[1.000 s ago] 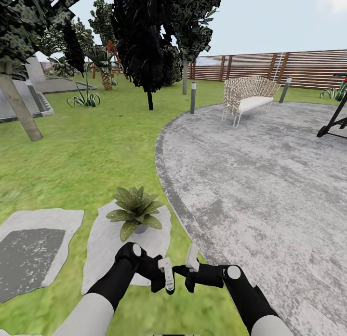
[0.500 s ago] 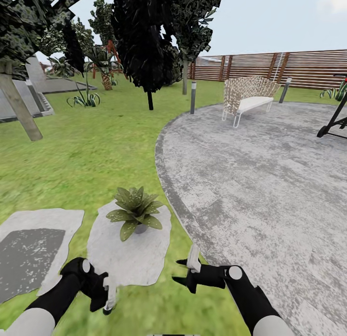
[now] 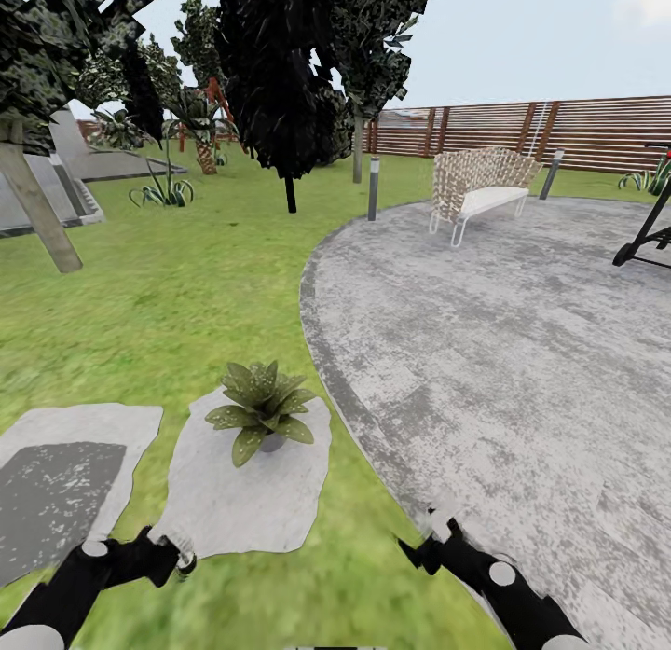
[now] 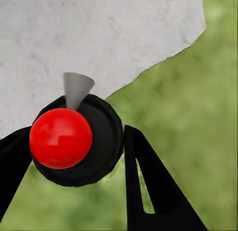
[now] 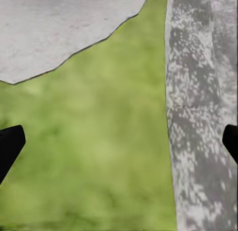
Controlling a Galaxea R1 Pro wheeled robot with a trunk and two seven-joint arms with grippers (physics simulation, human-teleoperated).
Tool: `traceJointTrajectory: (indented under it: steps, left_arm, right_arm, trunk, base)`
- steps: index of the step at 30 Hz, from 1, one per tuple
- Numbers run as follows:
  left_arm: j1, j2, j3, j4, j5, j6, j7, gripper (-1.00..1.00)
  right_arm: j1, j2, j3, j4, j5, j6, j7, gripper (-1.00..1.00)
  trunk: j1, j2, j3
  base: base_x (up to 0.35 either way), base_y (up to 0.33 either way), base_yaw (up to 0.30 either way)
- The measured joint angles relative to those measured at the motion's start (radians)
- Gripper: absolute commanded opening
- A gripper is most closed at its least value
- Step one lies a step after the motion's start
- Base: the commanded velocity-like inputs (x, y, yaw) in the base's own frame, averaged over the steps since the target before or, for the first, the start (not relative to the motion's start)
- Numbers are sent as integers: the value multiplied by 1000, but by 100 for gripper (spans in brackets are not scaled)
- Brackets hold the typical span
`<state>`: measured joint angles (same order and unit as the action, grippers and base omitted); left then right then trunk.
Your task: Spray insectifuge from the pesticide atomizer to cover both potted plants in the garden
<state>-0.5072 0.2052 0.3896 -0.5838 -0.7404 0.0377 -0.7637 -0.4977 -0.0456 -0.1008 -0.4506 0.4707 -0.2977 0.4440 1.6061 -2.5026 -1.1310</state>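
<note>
One potted plant (image 3: 263,409), a low rosette of speckled green leaves, sits on a pale stone slab (image 3: 247,501) in the lawn beside the round grey patio (image 3: 503,352). My left gripper (image 3: 180,559) hangs low at the slab's near left corner. In the left wrist view the left gripper (image 4: 74,134) is shut on the pesticide atomizer (image 4: 62,137), seen end-on as a round black body with a red top and a grey nozzle. My right gripper (image 3: 424,546) is low over the grass at the patio's edge, and its wrist view shows the gripper (image 5: 119,141) open and empty.
A second slab (image 3: 61,487) with a dark grey patch lies left of the plant. Farther off stand a woven white bench (image 3: 480,188), a bollard lamp (image 3: 374,188), a black stand (image 3: 648,230), dark trees (image 3: 280,72) and the slatted wooden fence (image 3: 559,128).
Both arms have dropped and spread apart. The left gripper swung down and left past the slab's near edge, and the right gripper sank down and right toward the patio.
</note>
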Motion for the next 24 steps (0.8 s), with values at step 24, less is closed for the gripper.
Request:
traceJointTrajectory:
  steps: [24]
  left_arm:
    - [237, -38, 155, 264, 405, -469, 548, -100]
  right_arm:
    - [43, 35, -27, 420, -100, -367, -853, 100]
  trunk:
    - [0, 0, 0]
  base:
    - [0, 0, 0]
